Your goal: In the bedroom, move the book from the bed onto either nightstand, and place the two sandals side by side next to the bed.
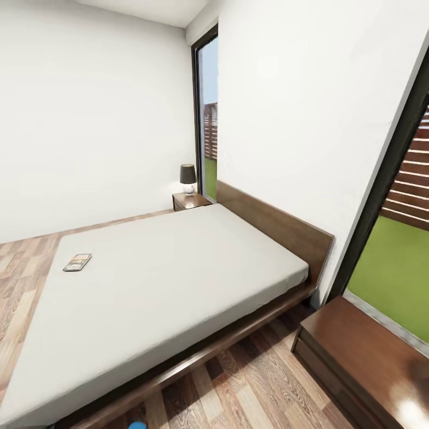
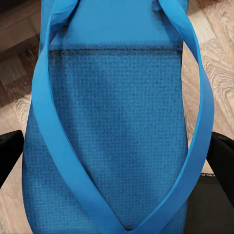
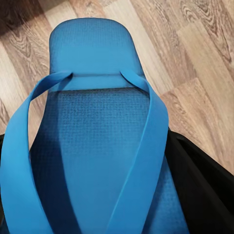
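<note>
Two sandals [image 2: 112, 136] [image 3: 97, 146] gripped over floor [image 3: 195, 58]; book [image 1: 77, 262] nr bed [image 1: 179, 286] edge.

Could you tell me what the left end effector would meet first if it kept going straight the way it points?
Most likely the blue sandal directly ahead between its fingers, with wood-plank floor beyond; contact is unclear.

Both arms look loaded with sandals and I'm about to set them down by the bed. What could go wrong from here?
1. Each wrist view has a blue sandal close between dark fingers, hiding the floor below, so lining the pair up side by side is hard to judge.
2. The head view catches just a blue sliver at the bed frame; a drop could slide under it.
3. The book lies far across the mattress, a long reach.
</note>
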Available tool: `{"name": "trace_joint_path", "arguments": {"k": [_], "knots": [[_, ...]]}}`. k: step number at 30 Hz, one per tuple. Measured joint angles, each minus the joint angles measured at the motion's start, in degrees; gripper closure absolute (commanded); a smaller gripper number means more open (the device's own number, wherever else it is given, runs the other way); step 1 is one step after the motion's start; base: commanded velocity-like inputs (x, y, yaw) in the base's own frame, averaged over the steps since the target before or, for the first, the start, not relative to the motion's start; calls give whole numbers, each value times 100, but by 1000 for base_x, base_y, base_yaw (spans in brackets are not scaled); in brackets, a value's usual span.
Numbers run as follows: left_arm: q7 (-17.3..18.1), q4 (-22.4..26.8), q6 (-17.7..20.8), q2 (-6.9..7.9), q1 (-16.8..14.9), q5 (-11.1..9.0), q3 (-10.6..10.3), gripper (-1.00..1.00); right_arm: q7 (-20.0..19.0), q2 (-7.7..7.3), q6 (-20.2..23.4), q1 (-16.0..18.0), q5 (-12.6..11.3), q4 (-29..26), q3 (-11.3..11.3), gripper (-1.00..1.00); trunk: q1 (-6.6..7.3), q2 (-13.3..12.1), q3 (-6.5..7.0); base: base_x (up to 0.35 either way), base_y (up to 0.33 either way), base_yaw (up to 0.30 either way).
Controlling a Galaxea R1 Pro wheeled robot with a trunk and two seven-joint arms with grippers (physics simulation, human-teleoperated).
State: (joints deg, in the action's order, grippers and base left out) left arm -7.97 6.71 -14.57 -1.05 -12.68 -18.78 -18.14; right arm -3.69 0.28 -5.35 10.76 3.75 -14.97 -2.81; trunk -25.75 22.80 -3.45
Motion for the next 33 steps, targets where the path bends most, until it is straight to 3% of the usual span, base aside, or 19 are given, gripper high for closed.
{"name": "trace_joint_path", "arguments": {"k": [18,33], "knots": [[0,1,-17,0,4,0,-2,100,-3,13,0,0,-1,-1,3,100,0,0,0,0,0,8],[0,2,-79,1,2,-1,-5,100,0,15,-1,1,-1,1,3,100,0,0,0,0,0,222]]}}
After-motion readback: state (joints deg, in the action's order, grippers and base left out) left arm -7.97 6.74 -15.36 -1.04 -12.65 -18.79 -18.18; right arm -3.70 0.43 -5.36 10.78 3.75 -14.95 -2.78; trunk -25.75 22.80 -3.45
